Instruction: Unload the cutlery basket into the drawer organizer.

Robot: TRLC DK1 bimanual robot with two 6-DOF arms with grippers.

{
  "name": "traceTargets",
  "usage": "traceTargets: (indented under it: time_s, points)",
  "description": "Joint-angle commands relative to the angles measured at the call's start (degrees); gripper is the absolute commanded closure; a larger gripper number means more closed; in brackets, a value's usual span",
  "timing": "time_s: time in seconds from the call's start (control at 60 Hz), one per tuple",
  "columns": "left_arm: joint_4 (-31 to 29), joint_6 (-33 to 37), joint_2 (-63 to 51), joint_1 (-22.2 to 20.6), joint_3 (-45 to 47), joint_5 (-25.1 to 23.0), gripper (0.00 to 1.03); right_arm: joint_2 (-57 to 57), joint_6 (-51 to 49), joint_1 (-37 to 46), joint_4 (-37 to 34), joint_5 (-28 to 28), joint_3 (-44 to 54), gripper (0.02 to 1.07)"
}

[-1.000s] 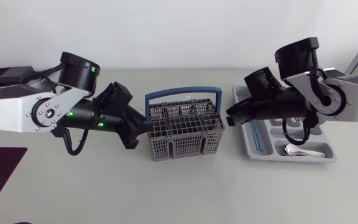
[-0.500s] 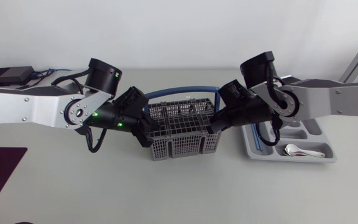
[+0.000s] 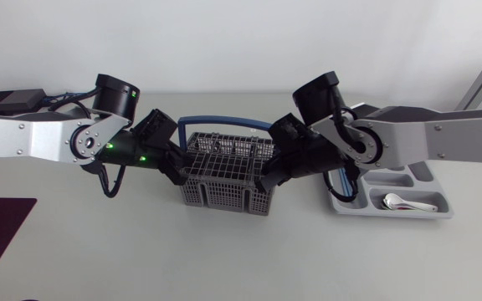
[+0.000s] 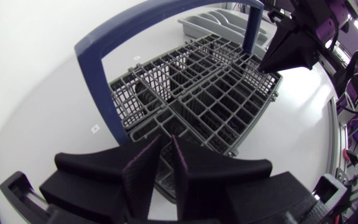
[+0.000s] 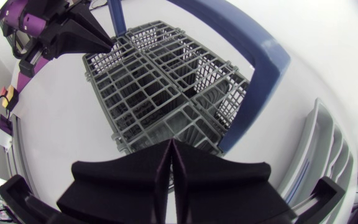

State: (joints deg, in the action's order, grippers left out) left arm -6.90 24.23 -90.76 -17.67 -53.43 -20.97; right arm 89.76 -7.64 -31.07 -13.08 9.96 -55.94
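The cutlery basket (image 3: 224,180) stands in the middle of the table (image 3: 141,251), slightly askew, with its blue handle (image 3: 224,121) arched over its far side. Both wrist views look down into its grey lattice, and I can make out no cutlery standing up out of the cells, though their depths are dark and some corners are hidden. To the right, well apart from the basket, lies the drawer organizer (image 3: 438,211). It holds a white spoon (image 3: 404,202) in its near compartment and a thin blue piece (image 3: 341,186) in its long left compartment, which is partly covered by the right arm. The other compartments that show look bare. I judge the unloading well advanced or nearly finished: at least two pieces are in the organizer, and little or nothing is visibly left in the basket. Only a clearer look into the cells could confirm that. The left gripper (image 4: 162,142) sits at the basket's left end, right at the rim, and it is open, not grasping the wall. The right gripper (image 5: 171,144) is at the basket's right end, clenched with its wedges pressed together, nothing visible between them, and its tips at the rim.
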Motion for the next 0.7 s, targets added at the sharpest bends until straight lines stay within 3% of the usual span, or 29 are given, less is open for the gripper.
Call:
traceTargets:
  time_s: [0.0, 0.317, 0.683]
  points:
    - [-0.8, 0.9, -0.4, -0.2, 1.2, 0.0, 0.74, 2.5, 1.2, -0.7, -0.8, 0.3, -0.5, 1.01]
    - [-0.8, 0.9, -0.6, 0.3, 1.3, 0.0, 0.74, 7.5, 0.1, 3.1, -0.2, 0.1, -5.2, 1.01]
    - [-1.0, 0.4, 1.5, -0.6, 0.8, 0.0, 0.73, 2.5, -0.1, 2.9, 0.2, -0.6, -2.6, 1.01]
